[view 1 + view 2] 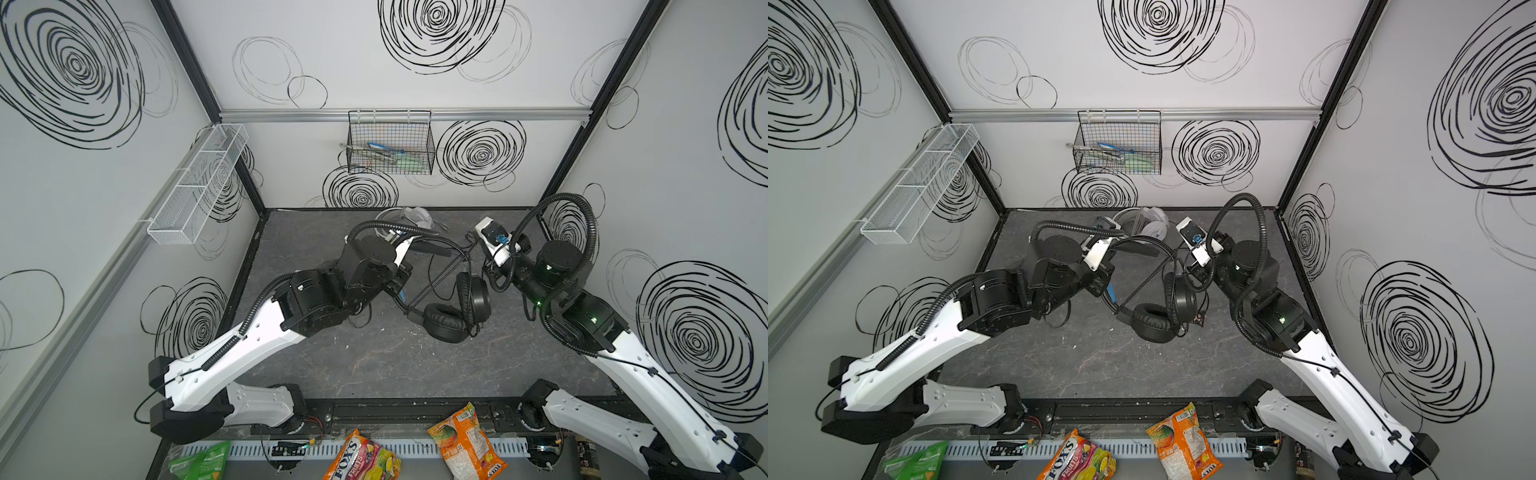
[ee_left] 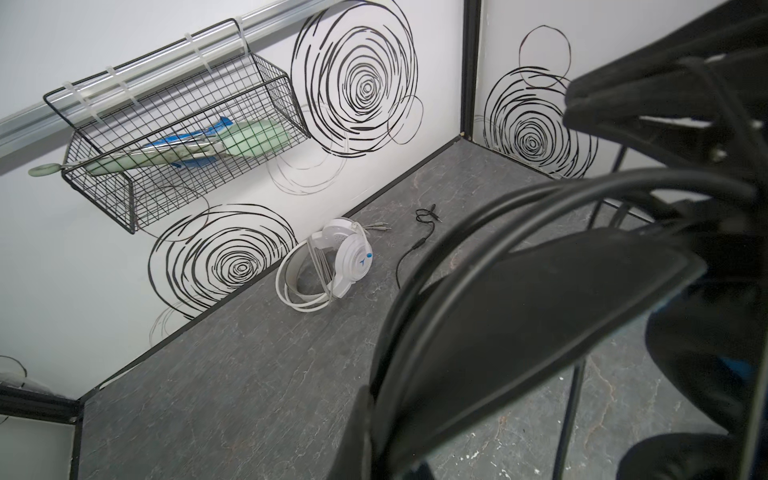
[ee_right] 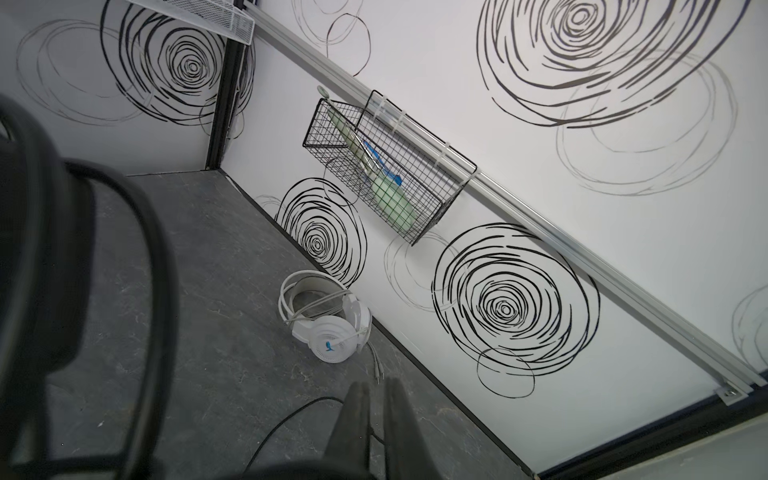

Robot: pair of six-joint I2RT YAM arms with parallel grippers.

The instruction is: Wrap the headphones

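Black headphones [image 1: 446,322] held by left claw [image 1: 400,289], apparently at headband.

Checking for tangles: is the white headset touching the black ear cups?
Apart. Right wrist view shows bare table between the white headset and the black ear cups.

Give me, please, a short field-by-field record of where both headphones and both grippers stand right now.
white headphones: at the back of the table, near the wall, own cable looped around them
black headphones: middle of the table, between the two arms
left gripper: shut on the black headphones' headband
right gripper: jaws slightly apart, black cable passing close by
black cable: drawn in straight lines across the headband's arc
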